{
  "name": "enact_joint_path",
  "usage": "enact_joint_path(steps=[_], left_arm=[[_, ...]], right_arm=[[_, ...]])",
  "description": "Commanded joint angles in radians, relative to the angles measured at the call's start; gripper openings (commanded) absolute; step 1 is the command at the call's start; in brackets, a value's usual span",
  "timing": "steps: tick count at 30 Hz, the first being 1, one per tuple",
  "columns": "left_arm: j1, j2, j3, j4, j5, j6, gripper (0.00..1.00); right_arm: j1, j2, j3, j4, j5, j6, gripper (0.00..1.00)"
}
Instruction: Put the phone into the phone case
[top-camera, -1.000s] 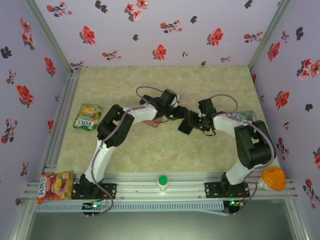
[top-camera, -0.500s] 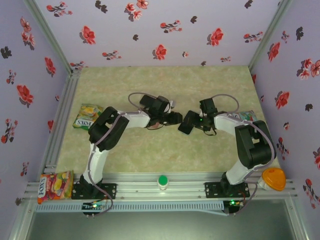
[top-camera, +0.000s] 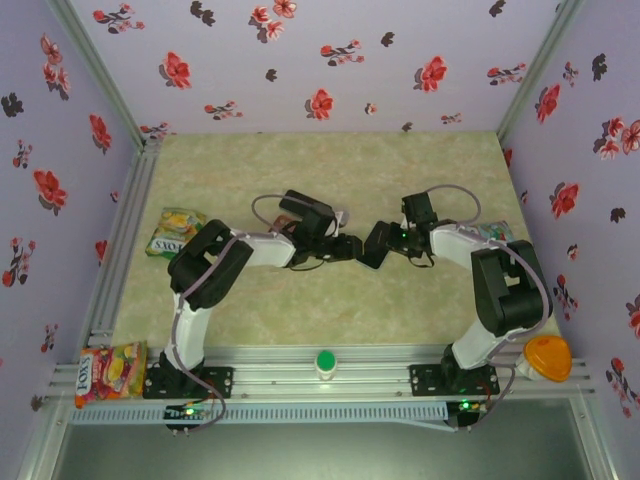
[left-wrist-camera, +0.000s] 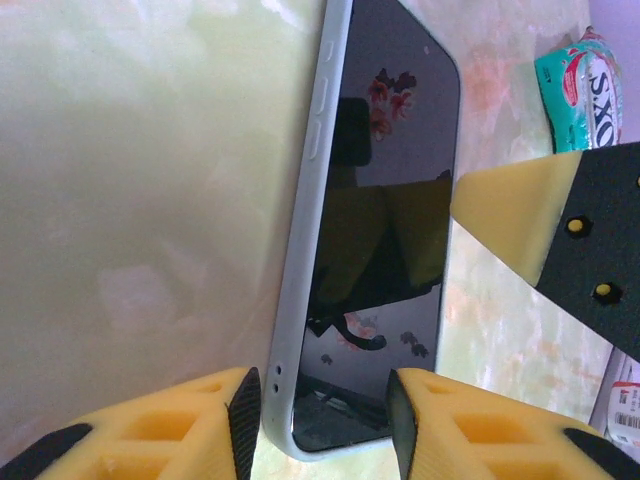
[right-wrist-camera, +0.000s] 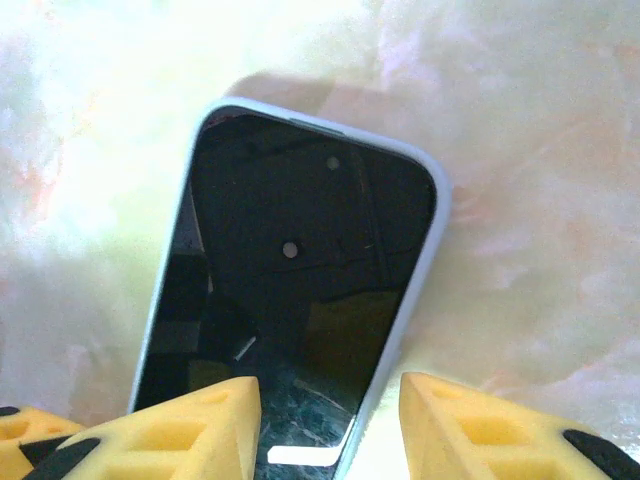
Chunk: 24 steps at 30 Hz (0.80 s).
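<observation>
With my left gripper (left-wrist-camera: 320, 410) part open at the near end of the black glass-fronted phone (left-wrist-camera: 390, 200) at frame centre, seemingly seated in the pale blue plastic case (left-wrist-camera: 300, 250), I cannot tell whether my right gripper (right-wrist-camera: 330, 410) grips, and next I would press the corners home.

The phone (left-wrist-camera: 375, 230) has a glossy black screen, unlit and mirroring its surroundings, inside a pale blue rim with side buttons. It sits tilted, screen up, near the middle of the worktop (left-wrist-camera: 150, 150).
</observation>
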Motion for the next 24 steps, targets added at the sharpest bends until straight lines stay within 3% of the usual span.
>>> enact_joint_path(steps=[1, 24], left_arm=[[-0.039, -0.015, -0.025, -0.014, 0.018, -0.037, 0.43], [-0.1, -0.031, -0.056, 0.022, 0.03, -0.08, 0.43]], right_arm=[[-0.006, 0.025, 0.027, 0.005, -0.01, -0.013, 0.42], [-0.007, 0.104, 0.074, 0.036, -0.042, -0.009, 0.42]])
